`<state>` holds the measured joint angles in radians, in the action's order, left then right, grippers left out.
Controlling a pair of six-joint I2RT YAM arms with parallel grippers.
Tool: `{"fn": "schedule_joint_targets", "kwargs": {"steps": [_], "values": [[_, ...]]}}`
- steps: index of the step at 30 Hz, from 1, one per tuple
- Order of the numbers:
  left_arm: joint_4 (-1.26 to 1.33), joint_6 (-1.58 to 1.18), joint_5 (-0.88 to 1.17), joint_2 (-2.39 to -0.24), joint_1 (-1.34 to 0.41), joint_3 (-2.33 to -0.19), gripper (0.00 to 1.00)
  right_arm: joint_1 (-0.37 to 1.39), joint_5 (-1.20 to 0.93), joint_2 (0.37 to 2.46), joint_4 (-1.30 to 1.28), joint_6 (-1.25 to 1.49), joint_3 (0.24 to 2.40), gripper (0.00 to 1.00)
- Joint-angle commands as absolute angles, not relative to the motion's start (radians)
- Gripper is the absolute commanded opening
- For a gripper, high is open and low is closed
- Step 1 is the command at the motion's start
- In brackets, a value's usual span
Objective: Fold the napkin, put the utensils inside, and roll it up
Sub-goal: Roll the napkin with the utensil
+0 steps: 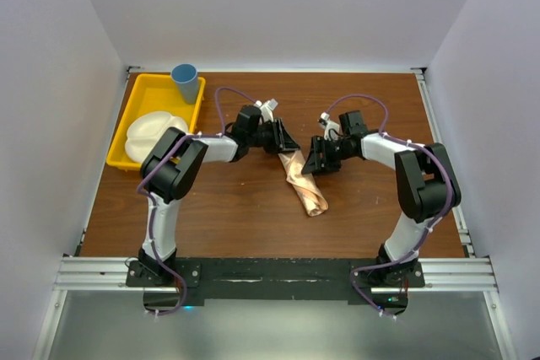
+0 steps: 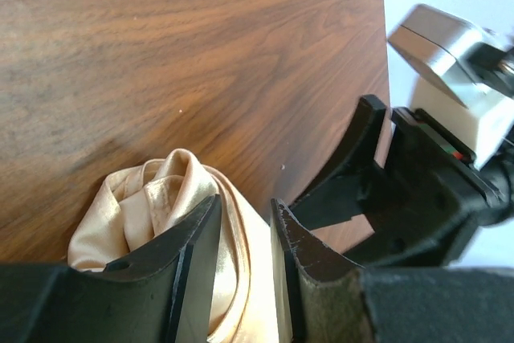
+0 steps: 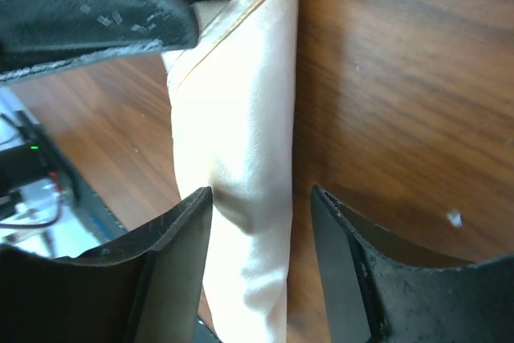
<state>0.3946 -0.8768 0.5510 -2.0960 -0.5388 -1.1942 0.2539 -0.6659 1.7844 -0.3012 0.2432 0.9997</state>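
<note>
The peach-orange napkin (image 1: 305, 183) lies rolled into a slim tube on the wooden table, slanting from its upper end down to the right. My left gripper (image 1: 287, 142) is at that upper end, shut on a fold of the cloth (image 2: 152, 198). The fold fills the gap between the fingers of this gripper (image 2: 245, 214). My right gripper (image 1: 310, 163) straddles the roll (image 3: 241, 118) just below. It (image 3: 261, 198) is open: its left finger touches the cloth and bare wood shows beside the right one. The utensils are hidden.
A yellow tray (image 1: 160, 94) at the back left holds a white divided plate (image 1: 152, 134). A blue cup (image 1: 186, 80) stands at the tray's far corner. The two grippers are close together, the right one (image 2: 377, 174) showing in the left wrist view.
</note>
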Motion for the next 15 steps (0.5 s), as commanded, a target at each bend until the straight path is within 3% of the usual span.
{"fn": "schedule_joint_targets", "kwargs": {"steps": [1,10,15], "values": [[0.368,-0.827,0.545,-2.026,-0.551,-1.247,0.36,0.297,-0.549,1.714,-0.387,0.187,1.025,0.57],[0.345,-0.824,0.549,-1.974,-0.568,-1.24,0.36,0.357,-0.502,1.684,-0.399,0.213,1.029,0.55],[0.336,-0.821,0.546,-1.959,-0.569,-1.23,0.36,0.371,-0.488,1.651,-0.419,0.245,1.039,0.6]]}}
